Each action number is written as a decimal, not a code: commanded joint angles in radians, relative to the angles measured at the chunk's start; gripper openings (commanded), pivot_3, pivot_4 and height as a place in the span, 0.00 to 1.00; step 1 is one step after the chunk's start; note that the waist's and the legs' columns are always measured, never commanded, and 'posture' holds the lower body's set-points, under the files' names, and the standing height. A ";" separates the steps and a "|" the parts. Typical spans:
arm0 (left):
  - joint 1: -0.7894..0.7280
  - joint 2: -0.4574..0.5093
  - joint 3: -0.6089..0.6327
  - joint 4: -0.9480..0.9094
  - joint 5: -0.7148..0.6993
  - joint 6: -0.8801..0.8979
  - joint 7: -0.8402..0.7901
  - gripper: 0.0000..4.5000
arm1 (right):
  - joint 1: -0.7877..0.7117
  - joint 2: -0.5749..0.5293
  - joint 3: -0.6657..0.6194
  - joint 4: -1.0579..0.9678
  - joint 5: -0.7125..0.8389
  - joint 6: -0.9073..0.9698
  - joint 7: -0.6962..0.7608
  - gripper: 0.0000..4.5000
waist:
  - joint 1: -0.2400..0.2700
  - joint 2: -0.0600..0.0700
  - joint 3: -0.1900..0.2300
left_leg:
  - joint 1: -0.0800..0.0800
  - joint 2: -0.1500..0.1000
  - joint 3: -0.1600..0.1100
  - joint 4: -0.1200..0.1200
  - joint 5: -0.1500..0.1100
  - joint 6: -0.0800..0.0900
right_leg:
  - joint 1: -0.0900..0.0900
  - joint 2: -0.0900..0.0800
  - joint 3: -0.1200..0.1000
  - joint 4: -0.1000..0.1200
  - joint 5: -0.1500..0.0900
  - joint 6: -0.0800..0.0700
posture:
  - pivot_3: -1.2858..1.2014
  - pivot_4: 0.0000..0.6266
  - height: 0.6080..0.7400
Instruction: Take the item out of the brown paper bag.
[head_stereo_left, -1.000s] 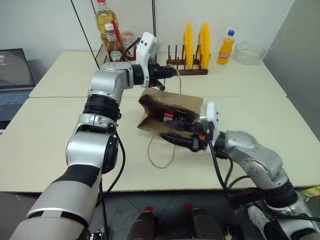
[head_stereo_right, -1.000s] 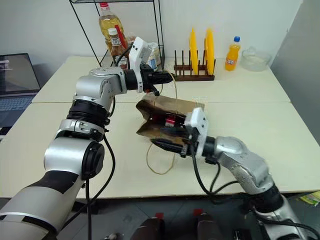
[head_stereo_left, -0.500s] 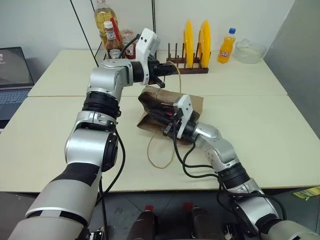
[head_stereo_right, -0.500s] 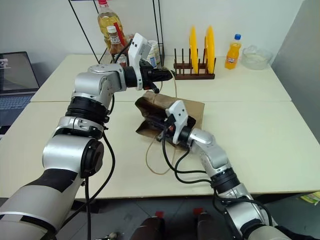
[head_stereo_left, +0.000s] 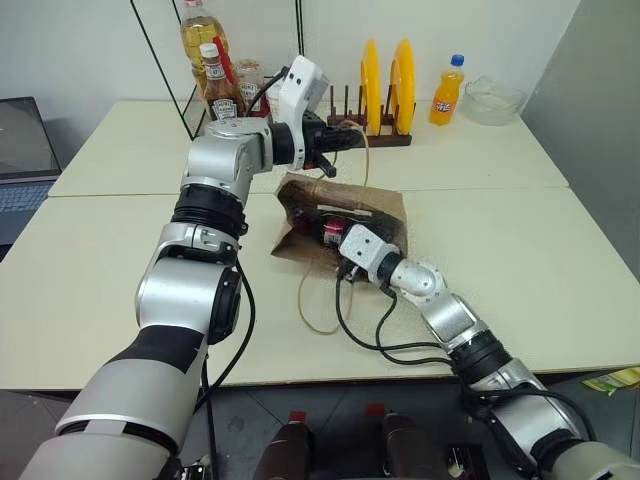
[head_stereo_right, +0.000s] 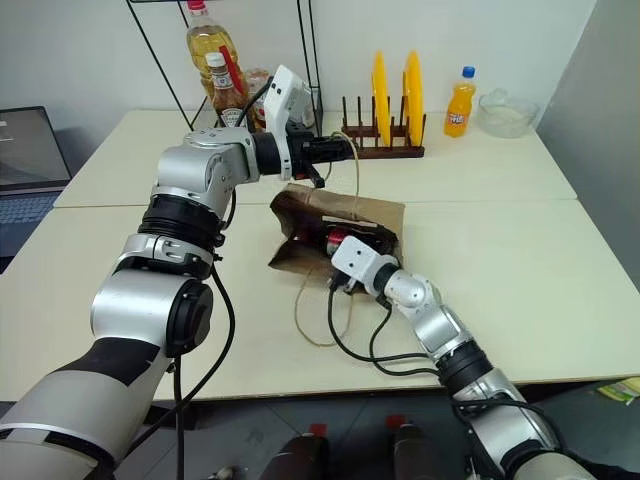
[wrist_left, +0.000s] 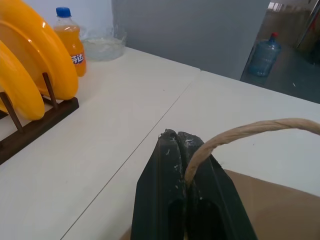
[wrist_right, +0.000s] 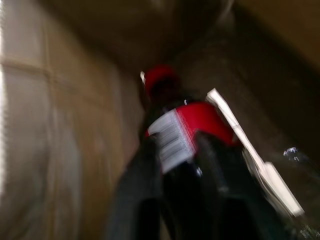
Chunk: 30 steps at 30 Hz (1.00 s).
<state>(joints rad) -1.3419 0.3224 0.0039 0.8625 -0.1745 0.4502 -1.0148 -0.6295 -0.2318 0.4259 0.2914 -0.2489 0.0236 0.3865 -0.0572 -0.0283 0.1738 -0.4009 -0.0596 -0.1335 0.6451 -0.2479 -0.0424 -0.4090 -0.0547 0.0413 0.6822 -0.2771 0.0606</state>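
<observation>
The brown paper bag (head_stereo_left: 388, 207) lies on its side on the table, its mouth towards me. My left gripper (head_stereo_left: 336, 150) hovers above it, shut on one cord handle (wrist_left: 240, 131), which it holds up. The other cord handle (head_stereo_left: 320, 300) trails loose on the table in front. My right gripper (wrist_right: 177, 140) reaches into the bag's mouth. Its fingers (wrist_right: 142, 170) stand apart on either side of the item (wrist_right: 175, 125), a dark shiny bottle with red and white marks. From the head, the item (head_stereo_left: 332, 230) shows just inside the mouth.
A wooden rack with yellow plates (head_stereo_left: 385, 75), an orange drink bottle (head_stereo_left: 450, 90) and a glass bowl (head_stereo_left: 493, 100) stand along the back. Oil and sauce bottles (head_stereo_left: 205, 60) sit by a wire shelf at back left. A laptop (head_stereo_left: 20, 140) is at far left.
My right arm has pushed forward and down into the bag's mouth, and its wrist has rolled. The left gripper has stayed put with the handle.
</observation>
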 joint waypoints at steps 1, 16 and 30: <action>-0.030 -0.001 -0.003 -0.019 -0.001 -0.023 -0.007 0.00 | -0.032 -0.024 0.015 -0.017 -0.080 0.018 0.001 0.53 | 0.000 0.000 0.000 | 0.000 0.000 0.000 0.000 0.000 0.000 | 0.000 0.000 0.000 0.000 0.000 0.000 | 0.52 0.24 1.00; 0.000 0.024 -0.005 -0.063 -0.001 -0.020 -0.032 0.00 | -0.183 -0.048 0.101 0.314 -0.246 0.001 0.054 1.00 | -0.001 0.000 0.000 | 0.002 0.000 0.000 0.001 0.000 0.000 | 0.003 0.000 0.000 0.000 0.000 0.000 | 0.52 0.24 1.00; -0.012 0.025 -0.006 -0.048 0.005 -0.033 -0.014 0.00 | -0.220 -0.031 0.030 0.293 -0.177 -0.085 0.065 0.72 | 0.000 0.000 -0.001 | 0.002 0.000 -0.001 0.001 0.000 0.000 | 0.003 0.000 -0.001 0.001 0.001 -0.001 | 0.52 0.24 1.00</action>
<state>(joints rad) -1.3280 0.3467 -0.0022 0.8314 -0.1718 0.4434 -1.0344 -0.8647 -0.2595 0.4875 0.6208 -0.4483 -0.0678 0.4464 -0.0570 -0.0282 0.1730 -0.3987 -0.0596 -0.1344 0.6462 -0.2476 -0.0422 -0.4059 -0.0547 0.0404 0.6828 -0.2765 0.0600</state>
